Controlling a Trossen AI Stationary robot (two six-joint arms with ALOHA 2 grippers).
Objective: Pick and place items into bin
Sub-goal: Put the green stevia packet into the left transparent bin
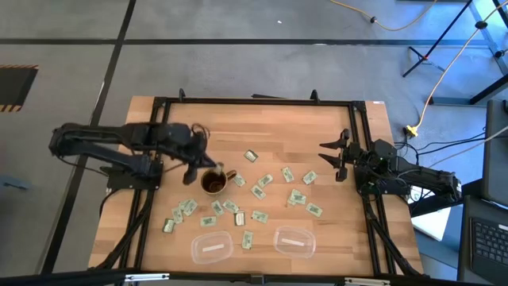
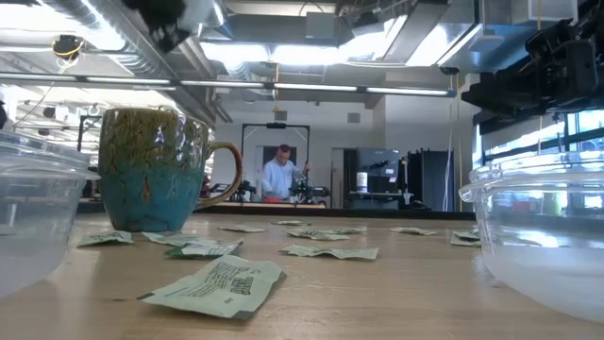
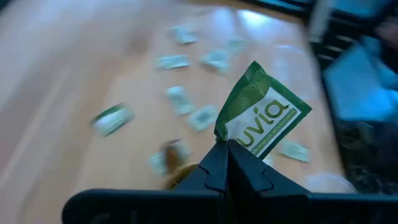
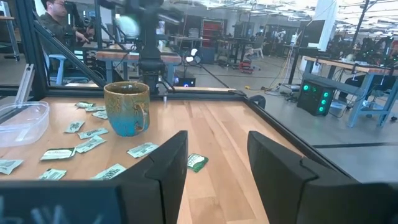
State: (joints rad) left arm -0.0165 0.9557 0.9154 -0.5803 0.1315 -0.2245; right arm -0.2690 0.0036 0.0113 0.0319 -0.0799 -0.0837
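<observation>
Several small pale green and white packets lie flat and scattered over the middle of the wooden table, around a brown mug that stands upright. My left gripper hangs high above the table beside the mug, shut on one packet. My right gripper waits open at the table's right side, level above the wood; its fingers touch nothing. Two clear plastic bins sit at the near edge, each with something pale inside. My left gripper pinches the packet by one lower corner between its two shut fingertips. The packet is lifted clear of the table and sticks out beyond the fingertips, tilted, with its printed face showing.
The mug stands among the packets, left of centre. The bins' clear walls flank the near edge. A black frame runs round the table. A person stands in the room far behind the table.
</observation>
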